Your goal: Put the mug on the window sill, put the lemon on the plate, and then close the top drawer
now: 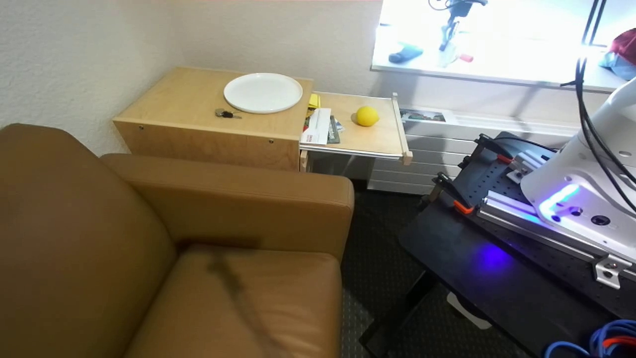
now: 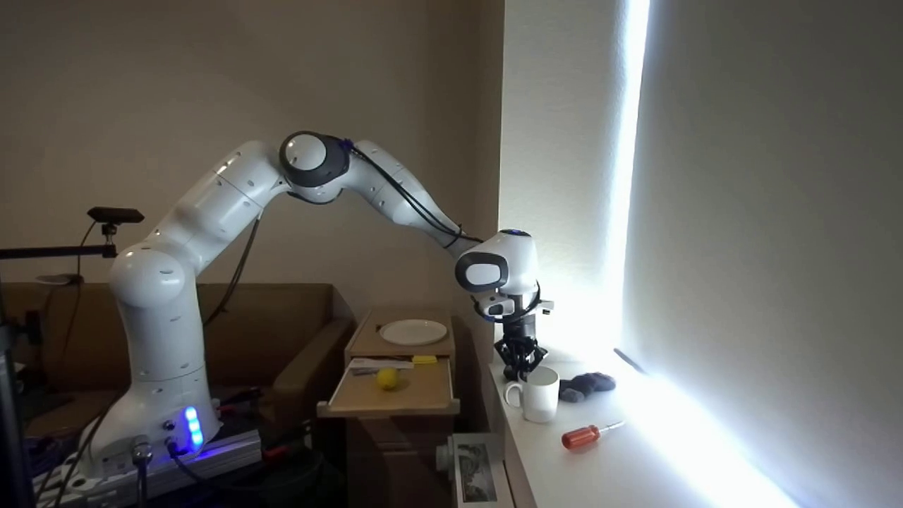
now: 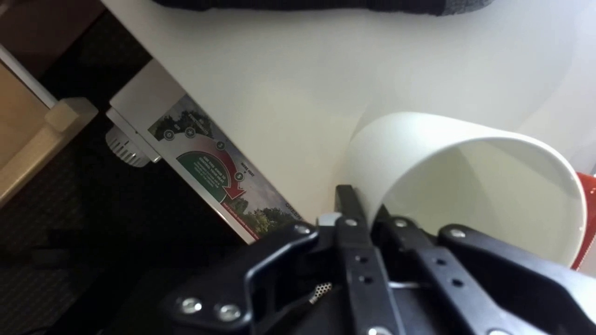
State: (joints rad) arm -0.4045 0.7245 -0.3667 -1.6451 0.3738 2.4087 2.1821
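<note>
A brown sofa is standing beside a light-wood cabinet in the room's corner, and a radiator is running below the window sill; glare is washing out part of the sill. The mug is standing upright on the sill, handle pointing at the room-side edge. The pincer is pinching the mug's wall in the wrist view, jaws close together with only that wall between them, one outside the rim and one inside. A dark cloth is lying near the mug, a gap showing between them in the wrist view. A red-handled screwdriver is also lying near the mug. The lemon, showing in both exterior views, is sitting in the top drawer, which is sticking well out of the cabinet. Papers and a yellow item, too small to identify, are lying at the drawer's cabinet end. The plate is lying flat on top of the cabinet, well apart from the lemon; keys are lying just beside the plate. The robot arm is arching over from a black table to the sill.
</note>
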